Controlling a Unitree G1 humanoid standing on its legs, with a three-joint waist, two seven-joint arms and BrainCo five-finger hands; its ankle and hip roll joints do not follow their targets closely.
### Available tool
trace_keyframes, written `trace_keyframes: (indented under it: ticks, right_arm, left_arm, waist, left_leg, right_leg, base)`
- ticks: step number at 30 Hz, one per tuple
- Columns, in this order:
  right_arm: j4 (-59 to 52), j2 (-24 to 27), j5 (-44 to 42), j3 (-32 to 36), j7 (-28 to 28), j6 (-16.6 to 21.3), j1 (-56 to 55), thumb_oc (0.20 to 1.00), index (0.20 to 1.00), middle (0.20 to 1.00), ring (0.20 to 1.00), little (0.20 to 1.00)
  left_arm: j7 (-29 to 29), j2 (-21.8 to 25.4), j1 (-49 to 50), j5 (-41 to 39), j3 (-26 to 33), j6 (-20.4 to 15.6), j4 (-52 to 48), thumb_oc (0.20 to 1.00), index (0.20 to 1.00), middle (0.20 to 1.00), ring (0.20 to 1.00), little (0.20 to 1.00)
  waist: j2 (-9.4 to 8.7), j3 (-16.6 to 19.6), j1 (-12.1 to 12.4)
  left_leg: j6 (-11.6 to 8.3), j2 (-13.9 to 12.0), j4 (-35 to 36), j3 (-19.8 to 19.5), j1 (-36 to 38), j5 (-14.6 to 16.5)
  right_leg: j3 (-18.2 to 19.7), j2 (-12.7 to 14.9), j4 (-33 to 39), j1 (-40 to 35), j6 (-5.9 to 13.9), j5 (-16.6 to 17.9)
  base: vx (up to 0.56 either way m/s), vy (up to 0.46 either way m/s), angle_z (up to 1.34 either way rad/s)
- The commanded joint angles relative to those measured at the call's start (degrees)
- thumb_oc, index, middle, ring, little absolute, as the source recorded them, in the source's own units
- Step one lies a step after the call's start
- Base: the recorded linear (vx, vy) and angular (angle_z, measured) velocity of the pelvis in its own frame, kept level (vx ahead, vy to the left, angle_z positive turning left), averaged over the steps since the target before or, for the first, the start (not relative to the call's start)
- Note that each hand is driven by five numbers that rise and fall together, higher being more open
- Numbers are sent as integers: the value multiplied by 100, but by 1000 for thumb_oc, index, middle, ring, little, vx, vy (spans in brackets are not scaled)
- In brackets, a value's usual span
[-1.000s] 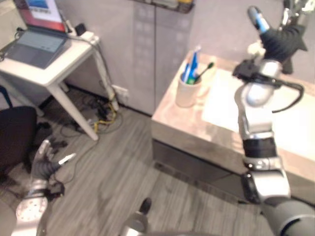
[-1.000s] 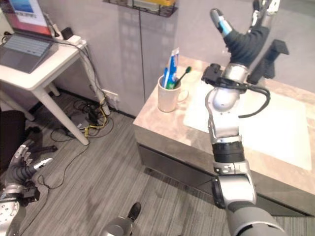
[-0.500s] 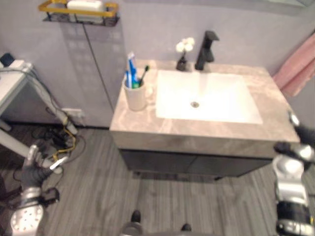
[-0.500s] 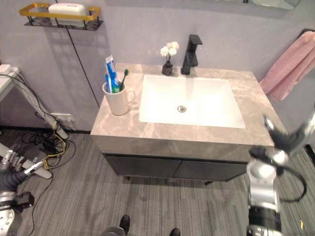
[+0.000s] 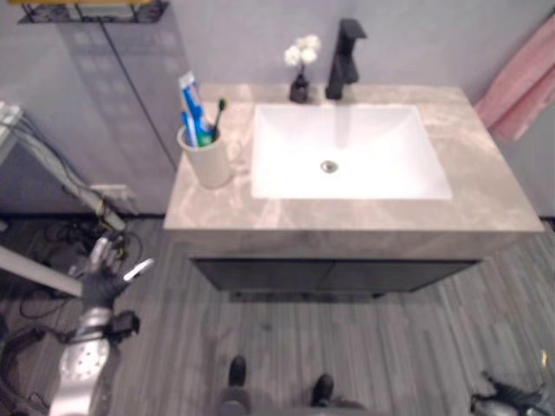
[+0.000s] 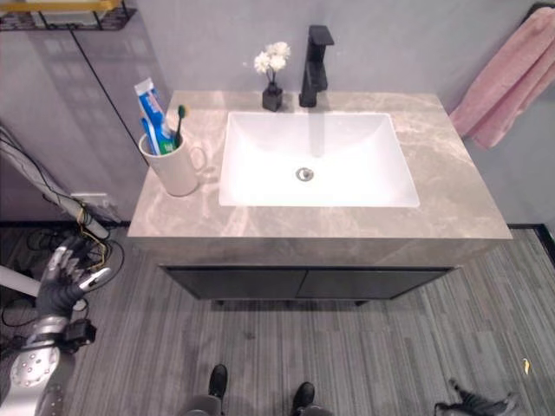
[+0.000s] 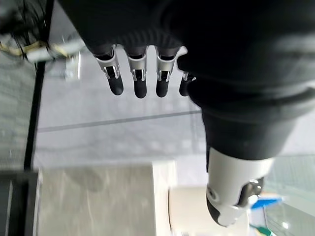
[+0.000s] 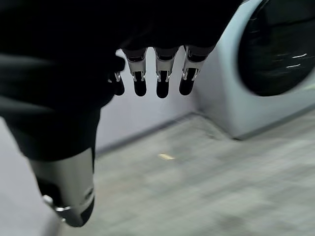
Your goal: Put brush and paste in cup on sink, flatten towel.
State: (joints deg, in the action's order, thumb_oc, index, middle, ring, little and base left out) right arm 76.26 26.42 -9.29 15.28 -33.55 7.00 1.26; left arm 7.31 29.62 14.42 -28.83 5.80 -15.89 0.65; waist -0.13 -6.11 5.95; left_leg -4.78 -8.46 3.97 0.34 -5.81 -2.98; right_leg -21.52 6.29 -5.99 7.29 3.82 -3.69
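Away from the pink towel, right of the cup, we lower our empty, relaxed-fingered right robot hand.

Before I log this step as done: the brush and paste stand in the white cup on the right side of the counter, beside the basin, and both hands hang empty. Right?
Not quite. In the right eye view the cup, with the brush and paste in it, stands on the counter's left side, beside the basin. The rest holds: left hand and right hand hang empty.
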Motion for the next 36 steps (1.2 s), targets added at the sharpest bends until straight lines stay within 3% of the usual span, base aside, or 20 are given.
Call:
trace_keyframes:
  ticks: [1, 7, 9, 10, 13, 15, 17, 18, 19, 24, 26, 28, 31, 33, 36]
  right_arm:
    - [280, 28, -371, -133, 452, -164, 83, 1000, 1000, 1000, 1000, 1000]
    - [156, -485, -527, -810, 1486, -123, 1, 1000, 1000, 1000, 1000, 1000]
    - [-296, -567, -143, -1350, 1762, 23, -112, 1000, 1000, 1000, 1000, 1000]
    - [-410, -545, 519, -1902, 1993, -11, -153, 1000, 1000, 1000, 1000, 1000]
    - [-425, -538, 529, -1874, 1989, -26, -165, 1000, 1000, 1000, 1000, 1000]
    - [-435, -529, 440, -1802, 1939, -9, -104, 1000, 1000, 1000, 1000, 1000]
    - [-459, -457, 447, -1828, 1912, 23, -45, 1000, 1000, 1000, 1000, 1000]
    - [-567, -342, 516, -1927, 1894, 36, 104, 1000, 1000, 1000, 1000, 1000]
    - [-566, -343, 516, -1924, 1894, 35, 108, 1000, 1000, 1000, 1000, 1000]
    - [-595, -289, 364, -1836, 1815, 99, 311, 1000, 1000, 1000, 1000, 1000]
    - [-612, -346, 382, -1929, 1835, 127, 338, 1000, 1000, 1000, 1000, 1000]
    - [-650, -428, 453, -2139, 1854, 148, 380, 1000, 1000, 1000, 1000, 1000]
    - [-711, -474, 588, -2398, 1929, 179, 482, 1000, 1000, 1000, 1000, 1000]
    - [-726, -489, 622, -2432, 1981, 180, 479, 1000, 1000, 1000, 1000, 1000]
    - [-638, -632, 641, -2333, 2039, 169, 392, 1000, 1000, 1000, 1000, 1000]
  left_arm:
    - [-65, 113, -96, 6, 152, -277, -448, 1000, 1000, 1000, 1000, 1000]
    - [-318, 30, -202, -111, 195, -140, -639, 1000, 1000, 1000, 1000, 1000]
    - [-396, -62, -209, -348, 226, -202, -700, 1000, 1000, 1000, 1000, 1000]
    - [-543, -90, -153, -500, 222, -165, -735, 1000, 1000, 1000, 1000, 1000]
    - [-560, -100, -99, -501, 243, -144, -776, 1000, 1000, 1000, 1000, 1000]
    - [-512, -62, -110, -458, 276, -153, -781, 1000, 1000, 1000, 1000, 1000]
    - [-495, -32, -200, -447, 242, -165, -774, 1000, 1000, 1000, 1000, 1000]
    - [-490, -25, -263, -399, 212, -194, -776, 1000, 1000, 1000, 1000, 1000]
    - [-489, -24, -268, -398, 211, -194, -775, 1000, 1000, 1000, 1000, 1000]
    - [-541, 50, -298, -402, 106, -255, -830, 1000, 1000, 1000, 1000, 1000]
    - [-539, 115, -257, -379, 120, -272, -854, 1000, 1000, 1000, 1000, 1000]
    - [-505, 175, -245, -352, 130, -294, -875, 1000, 1000, 1000, 1000, 1000]
    - [-529, 279, -186, -262, 233, -335, -905, 1000, 1000, 1000, 1000, 1000]
    - [-606, 299, -9, -269, 328, -314, -936, 1000, 1000, 1000, 1000, 1000]
    - [-755, 373, 380, -279, 500, -274, -1000, 1000, 1000, 1000, 1000, 1000]
  waist:
    - [-87, -40, -70]
    - [-202, 32, -161]
    - [-253, 30, -188]
    - [-303, 29, -176]
    - [-341, 39, -193]
    - [-394, 38, -174]
    - [-463, 25, -175]
    - [-579, -111, 14]
    - [-582, -105, 5]
    - [-661, -224, 160]
    - [-690, -208, 202]
    - [-652, -233, 331]
    - [-504, -253, 483]
    - [-487, -197, 535]
    - [-491, -81, 624]
  left_leg:
    - [67, -198, 103, -139, 91, 73]
    - [-1, -246, 103, 11, 52, 28]
    - [-17, -267, 103, 95, 18, -31]
    - [-31, -297, 103, 106, 18, -113]
    - [-40, -329, 103, 102, 17, -168]
    - [-67, -374, 103, 51, -11, -393]
    - [-38, -369, -13, 90, -17, -328]
    - [164, 13, -926, -378, -300, 67]
    - [171, 23, -972, -390, -340, 81]
    - [376, 816, -1110, -1027, -847, 517]
    - [355, 987, -944, -1225, -1023, 389]
    - [276, 1289, -726, -1603, -1547, 10]
    - [297, 1345, -231, -1790, -1588, -207]
    - [364, 1283, -132, -1807, -1404, -189]
    - [486, 1474, -498, -1969, -1288, -232]
  right_leg:
    - [-308, -18, -597, 58, 2, -557]
    - [-165, -143, -539, 204, -55, -519]
    - [-57, -198, -522, 291, -70, -492]
    - [-17, -263, -508, 334, -98, -490]
    - [39, -323, -488, 363, -129, -495]
    - [49, -414, -418, 358, -177, -470]
    - [109, -471, -333, 274, -181, -527]
    - [295, -447, -207, 166, -270, -495]
    - [287, -440, -204, 179, -268, -490]
    - [316, -415, -207, 88, -263, -563]
    - [361, -477, -210, 69, -247, -588]
    - [449, -622, -153, -83, -241, -583]
    - [612, -806, -295, -171, -256, -713]
    - [685, -831, -382, -207, -235, -828]
    - [809, -711, -421, -481, -134, -911]
  base:
    - [103, -80, 7]
    - [64, -51, 2]
    - [57, -87, -23]
    - [60, -95, -22]
    - [64, -85, -16]
    - [111, -160, -4]
    - [109, -139, 1]
    - [3, -37, 1]
    - [11, -29, -14]
    - [38, 16, -13]
    - [57, 36, 17]
    - [74, 69, -21]
    - [99, 96, -26]
    - [171, 99, -17]
    - [281, 195, -56]
